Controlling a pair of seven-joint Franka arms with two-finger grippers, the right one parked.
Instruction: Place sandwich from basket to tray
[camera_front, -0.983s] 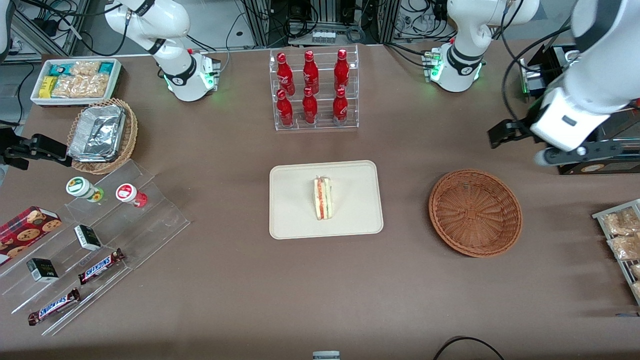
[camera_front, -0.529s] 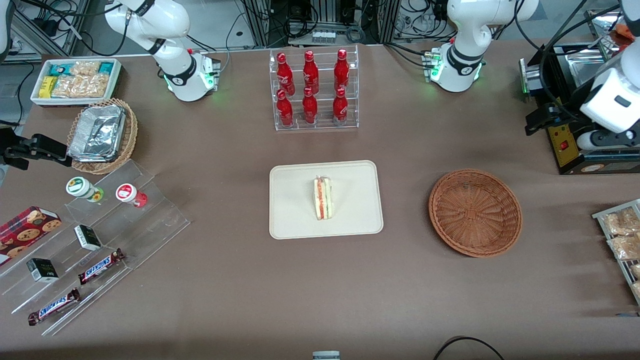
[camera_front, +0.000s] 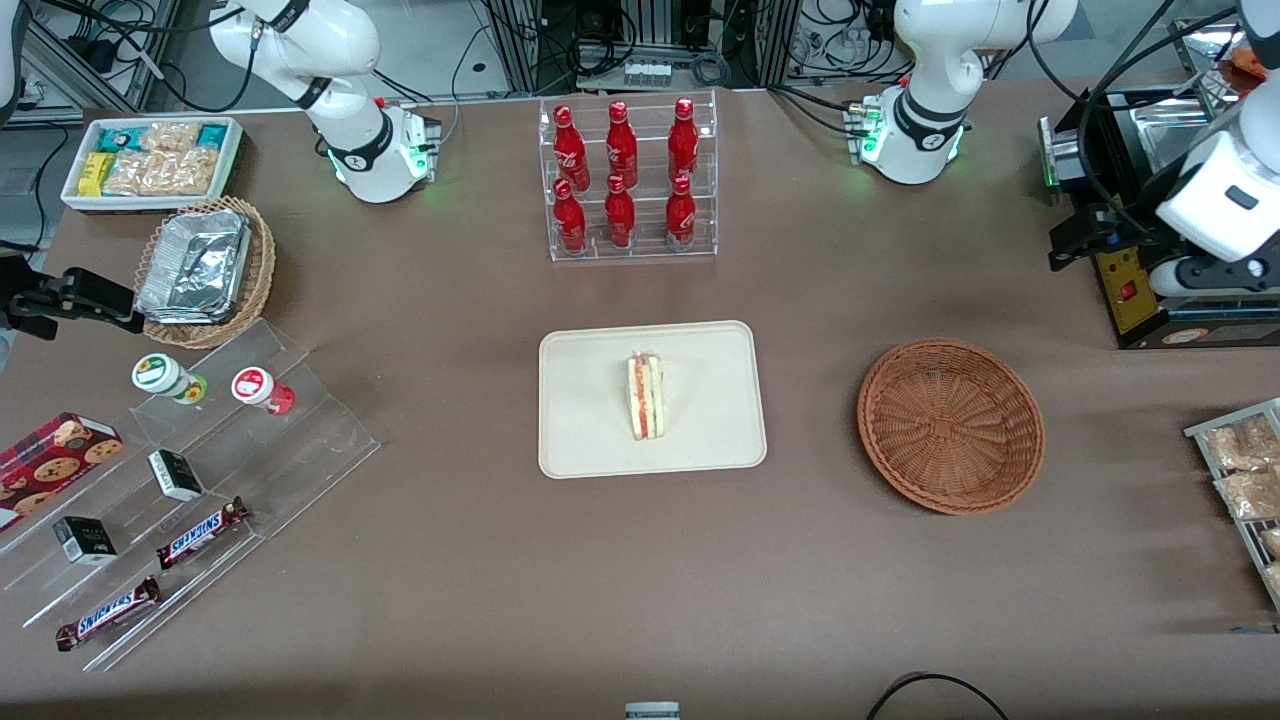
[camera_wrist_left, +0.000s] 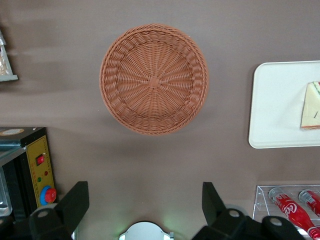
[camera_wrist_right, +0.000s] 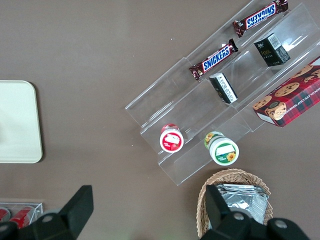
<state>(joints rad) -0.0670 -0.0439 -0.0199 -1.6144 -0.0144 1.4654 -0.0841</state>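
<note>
Gripper (camera_wrist_left: 145, 210) high, spread wide, empty; basket (camera_wrist_left: 154, 78) below it. Sandwich (camera_front: 645, 396) on tray (camera_front: 590, 420), well off: soft, light; pinch bread faces gently.

This is a robotics lab dressed as a small snack counter. A brown tabletop (camera_front: 480, 560) carries shop-style displays: a clear acrylic rack of red soda bottles (camera_front: 627, 178) stands farther from the front camera than the cream tray (camera_front: 700, 400), and a stepped acrylic stand with Snickers bars (camera_front: 200, 530) lies toward the parked arm's end. White robot arm bases (camera_front: 375, 150) with green lights are bolted beside the bottle rack, with aluminium framing and tangled cables (camera_front: 640, 40) above it.
</note>
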